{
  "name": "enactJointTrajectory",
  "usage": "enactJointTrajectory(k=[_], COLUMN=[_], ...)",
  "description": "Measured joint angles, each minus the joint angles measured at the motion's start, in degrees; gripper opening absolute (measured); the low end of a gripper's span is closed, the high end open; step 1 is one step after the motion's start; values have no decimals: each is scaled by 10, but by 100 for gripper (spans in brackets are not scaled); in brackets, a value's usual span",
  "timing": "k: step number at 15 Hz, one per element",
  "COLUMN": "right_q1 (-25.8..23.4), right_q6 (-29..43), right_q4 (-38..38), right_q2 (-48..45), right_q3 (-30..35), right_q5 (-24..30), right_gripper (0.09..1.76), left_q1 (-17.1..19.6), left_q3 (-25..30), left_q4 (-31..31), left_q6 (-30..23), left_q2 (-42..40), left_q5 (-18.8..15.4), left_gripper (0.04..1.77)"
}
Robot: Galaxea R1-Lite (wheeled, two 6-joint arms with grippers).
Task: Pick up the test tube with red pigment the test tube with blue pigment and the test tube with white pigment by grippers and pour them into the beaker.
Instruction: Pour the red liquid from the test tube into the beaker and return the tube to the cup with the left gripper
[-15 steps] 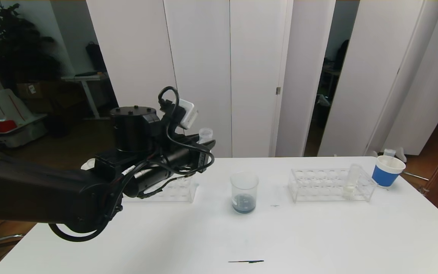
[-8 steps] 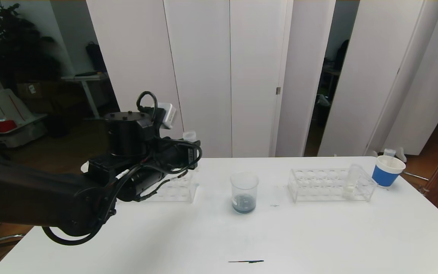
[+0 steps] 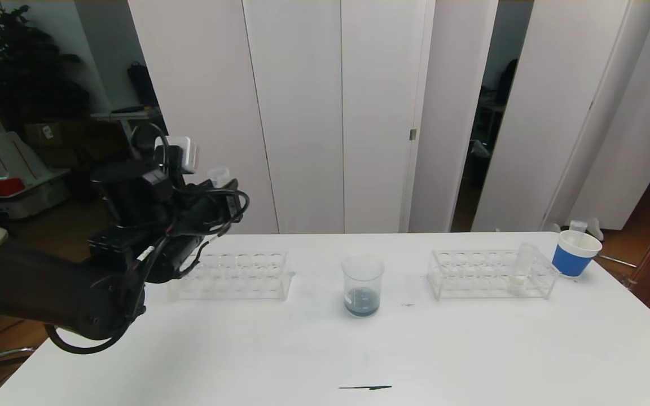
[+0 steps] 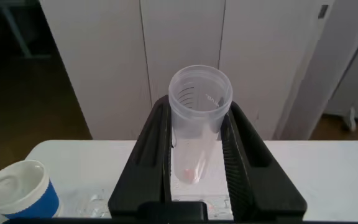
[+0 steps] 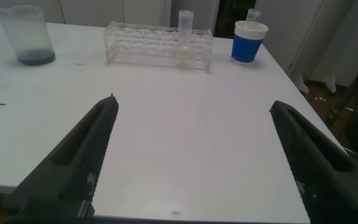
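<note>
Your left gripper pinched a tube above the left rack; your right gripper hung with jaws spread.

walls: white panels | floor: wood | corner: plant

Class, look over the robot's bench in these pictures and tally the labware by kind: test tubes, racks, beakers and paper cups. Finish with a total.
Test tubes: 3, one in the left gripper, one with white pigment in the right-hand rack, one in the right-hand cup
Racks: 2, left and right
Beakers: 1
Blue paper cups: 2, and
Total: 8
</note>
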Motion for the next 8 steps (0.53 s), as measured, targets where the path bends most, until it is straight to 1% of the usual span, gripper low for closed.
enactJointTrajectory(k=[1,2,3,4,5,7,8], right_q1=[0,0,0,0,0,0,0], right_q6=[0,0,0,0,0,0,0], right_q4=[0,0,0,0,0,0,0], right_q2=[0,0,0,0,0,0,0], right_q3=[0,0,0,0,0,0,0], right_q5=[0,0,0,0,0,0,0], right_gripper=[175,175,175,175,175,175,175], left_q1=[24,49,68,78,84,91,99], left_q3=[2,4,7,15,23,37,43], left_q4=[-27,-51,-61,-61,-60,-56,-54], left_q6=[15,33,43,44,45,44,45], left_q2=[10,21,29,33,34,28,24], left_q5=[14,21,18,7,-30,-138,-183], left_gripper=[57,57,57,57,57,57,57])
